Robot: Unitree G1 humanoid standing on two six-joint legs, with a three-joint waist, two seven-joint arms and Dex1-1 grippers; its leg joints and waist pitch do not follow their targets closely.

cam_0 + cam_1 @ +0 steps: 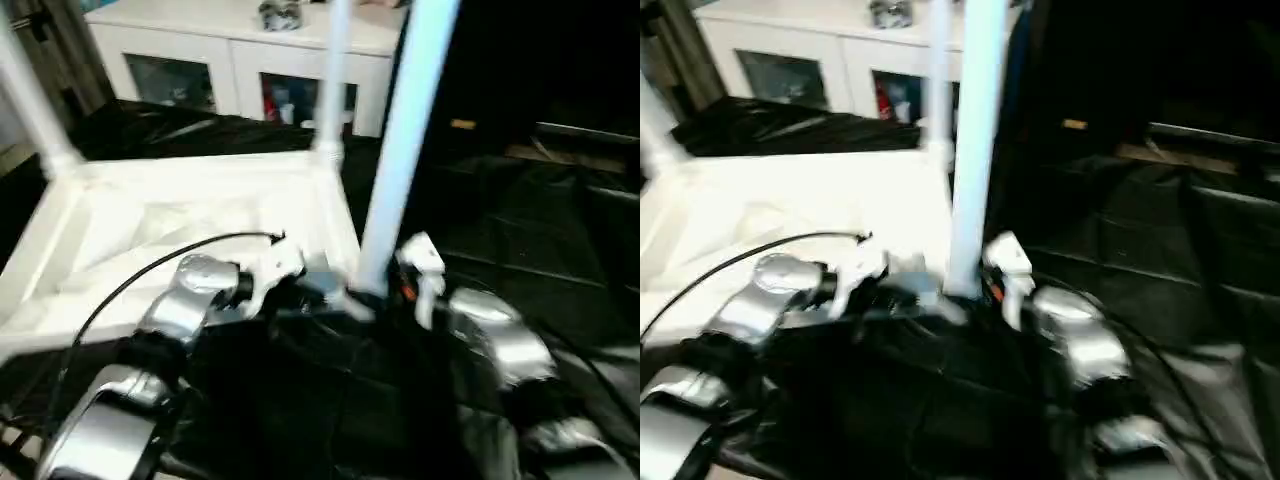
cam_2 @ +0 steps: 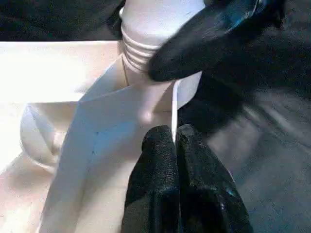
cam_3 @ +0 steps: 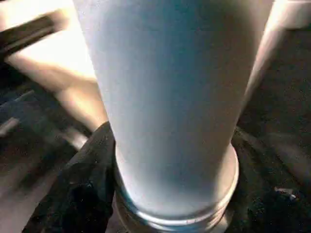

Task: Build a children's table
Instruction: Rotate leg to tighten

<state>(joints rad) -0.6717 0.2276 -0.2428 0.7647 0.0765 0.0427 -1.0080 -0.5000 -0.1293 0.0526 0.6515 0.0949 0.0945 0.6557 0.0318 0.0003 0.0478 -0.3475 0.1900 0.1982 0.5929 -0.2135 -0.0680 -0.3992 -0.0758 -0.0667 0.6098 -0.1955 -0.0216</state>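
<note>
**Ana:** Black sheeting (image 1: pixel 520 230) covered the ground under everything. Nearest the robot, the left gripper (image 2: pixel 175 141) had its two fingers pressed flat together with the thin wall of the upturned table top (image 1: pixel 170 220) between them, their tips close to the corner.

**Ben:** And the right gripper (image 1: pixel 385 290)?

**Ana:** It had its fingers on either side of the near leg (image 1: pixel 405 140), low down and hugging the tube. One black finger lay across the threaded collar (image 2: pixel 138 46) just above the corner socket (image 2: pixel 146 97). The leg stood nearly upright with its foot in that socket. Whether it was fully home could not be told.

**Ben:** How would that leg handle?

**Ana:** Probably light and stiff, being a hollow plastic tube. It was smooth, though, so likely to slip in the pads when twisted. Low near the collar seemed the best place to hold it, since a high grip would lever it sideways. The top looked rigid with its ribs, but light enough to slide on the sheeting unless braced.

**Ben:** And farther back?

**Ana:** Two more legs (image 1: pixel 332 80) rose from the far corners, one at the back right and one at the left (image 1: pixel 30 100). Behind them stood a white cabinet (image 1: pixel 230 60) with glass doors.
</note>
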